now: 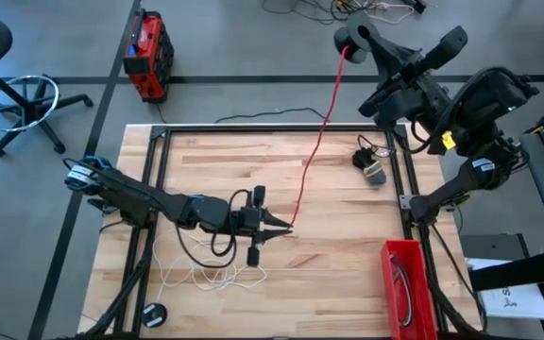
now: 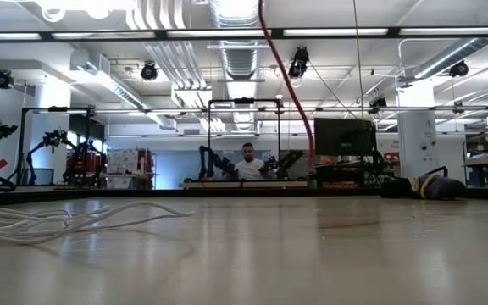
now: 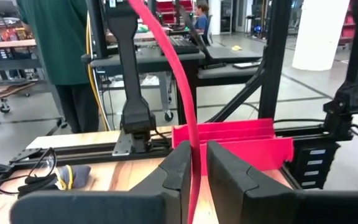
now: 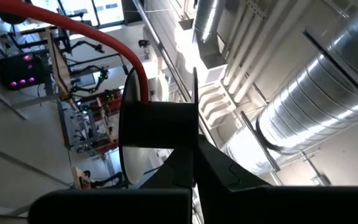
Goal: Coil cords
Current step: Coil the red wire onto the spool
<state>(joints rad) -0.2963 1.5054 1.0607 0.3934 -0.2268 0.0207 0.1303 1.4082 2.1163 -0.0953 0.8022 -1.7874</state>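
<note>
Red cord (image 1: 315, 142) runs in a slack curve from the left gripper (image 1: 281, 227), closed on it low over the desk (image 1: 338, 236), up to the right gripper (image 1: 350, 44), clamped on its far end beyond the desk. Judgement: right should feed slack, so loops form without strain.

cord (image 1: 316, 142) running slack from left gripper (image 1: 284, 228) at table (image 1: 348, 236) centre to right gripper (image 1: 348, 47) beyond far edge; bin (image 1: 407, 283) near right corner
</note>
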